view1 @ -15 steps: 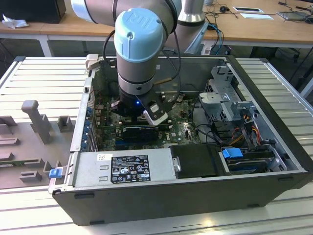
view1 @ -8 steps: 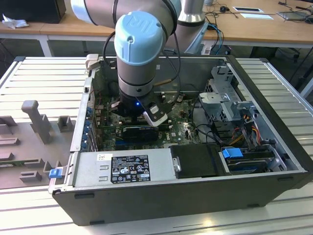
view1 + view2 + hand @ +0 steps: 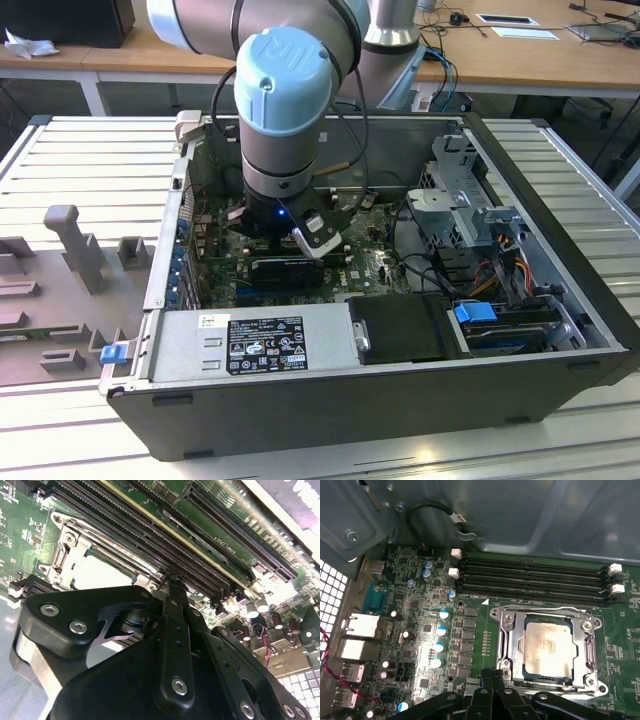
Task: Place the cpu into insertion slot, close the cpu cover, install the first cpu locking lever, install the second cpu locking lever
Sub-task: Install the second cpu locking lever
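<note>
cpu (image 3: 547, 645) seated in insertion slot (image 3: 517, 672), cpu cover (image 3: 507, 635) down around it; step in hand, by my read: first locking lever. gripper (image 3: 170, 582) hovers just beside socket, jaws pressed together, pinching nothing. next move calls for fine alignment. exterior view: arm inside computer case (image 3: 560, 330); first wrist view: whole socket.

The arm (image 3: 290, 110) reaches steeply downward, its wrist vertical; the gripper (image 3: 170, 582) has its black fingers pressed together, empty.
</note>
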Available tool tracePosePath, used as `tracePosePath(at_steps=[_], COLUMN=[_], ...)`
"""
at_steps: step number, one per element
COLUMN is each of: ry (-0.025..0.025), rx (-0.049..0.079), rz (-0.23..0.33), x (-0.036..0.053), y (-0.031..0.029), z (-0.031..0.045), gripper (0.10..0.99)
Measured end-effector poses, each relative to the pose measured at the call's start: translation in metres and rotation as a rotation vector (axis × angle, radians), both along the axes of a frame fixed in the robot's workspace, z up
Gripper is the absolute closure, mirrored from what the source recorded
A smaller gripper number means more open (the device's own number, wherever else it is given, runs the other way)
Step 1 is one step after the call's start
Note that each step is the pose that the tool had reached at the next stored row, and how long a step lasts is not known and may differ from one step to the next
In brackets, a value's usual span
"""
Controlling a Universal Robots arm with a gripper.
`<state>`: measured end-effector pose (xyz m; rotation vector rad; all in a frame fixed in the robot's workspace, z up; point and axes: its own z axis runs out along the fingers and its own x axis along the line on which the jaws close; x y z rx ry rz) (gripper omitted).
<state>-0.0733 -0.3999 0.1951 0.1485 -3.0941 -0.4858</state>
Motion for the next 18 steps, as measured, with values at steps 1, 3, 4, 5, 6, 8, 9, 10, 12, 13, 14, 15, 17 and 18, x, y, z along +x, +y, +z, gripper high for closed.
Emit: tracePosePath(at_steps=[1,3,4,5,6,8,9,10,12,13,14,15,17,18], ry=[-0.0001,0.0001,0.0,0.0001,-0.0004,-0.0001,-0.0001,-0.0001,0.0001,0.0,0.0,0.0001,0.0005,0.0003], rx=[0.0,0.0,0.001,0.001,0.004,0.005,0.006,0.006,0.006,0.006,0.006,0.006,0.006,0.006], rz=[0.0,0.0,0.0,0.0,0.0,0.0,0.0,0.0,0.0,0.0,0.0,0.0,0.0,0.0], x=[0.0,-0.0002,-0.0003,-0.0004,-0.0004,-0.0005,-0.0006,-0.0006,-0.0006,-0.0006,-0.0006,-0.0006,-0.0006,-0.0006], y=[0.0003,0.0003,0.0004,0.0004,0.0006,0.0005,0.0005,0.0005,0.0005,0.0005,0.0005,0.0007,0.0007,0.0007], z=[-0.0003,-0.0004,-0.0004,0.0001,0.0021,0.0172,0.0253,0.0292,0.0371,0.0389,0.041,0.0446,0.0475,0.0475], gripper=[0.98,0.98,0.98,0.98,0.98,0.98,0.98,0.98,0.98,0.98,0.98,0.98,0.98,0.98])
